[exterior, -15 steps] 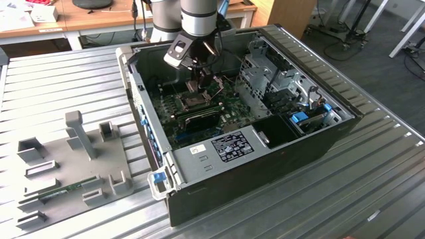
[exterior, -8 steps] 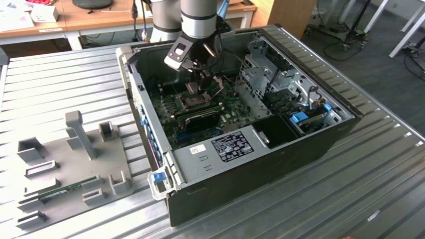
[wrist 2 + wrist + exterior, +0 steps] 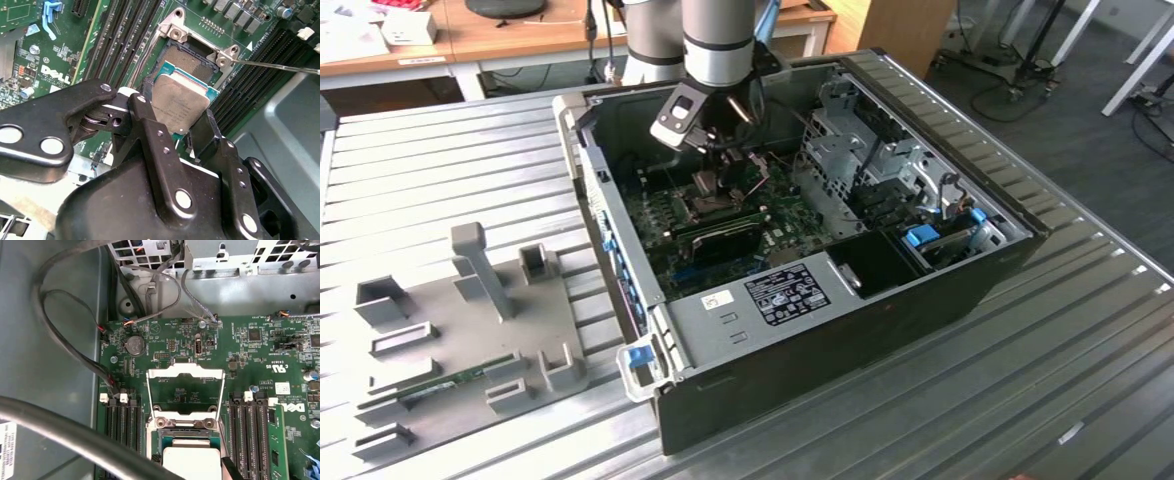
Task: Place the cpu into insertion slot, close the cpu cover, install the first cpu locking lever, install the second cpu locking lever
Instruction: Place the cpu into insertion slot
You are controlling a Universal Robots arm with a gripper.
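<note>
My gripper (image 3: 177,131) is shut on the cpu (image 3: 180,102), a flat square chip with a dull silver top and green edge, its two black fingers (image 3: 150,125) pinching opposite sides. The chip hangs just over the insertion slot (image 3: 192,59), hiding part of the dark socket. In the first wrist view the cpu (image 3: 192,460) sits below the cpu cover (image 3: 185,373), a silvery frame swung open and standing up from its hinge. A thin locking lever (image 3: 275,65) sticks out free beside the socket. In the exterior view the gripper (image 3: 720,150) reaches down into the open computer case (image 3: 854,300).
Long black memory slots (image 3: 120,35) flank the socket on both sides. Black and grey cables (image 3: 65,340) loop along the case wall, near a metal drive cage (image 3: 867,150). A grey fixture plate (image 3: 467,320) with upright blocks lies on the slatted table at the exterior view's left.
</note>
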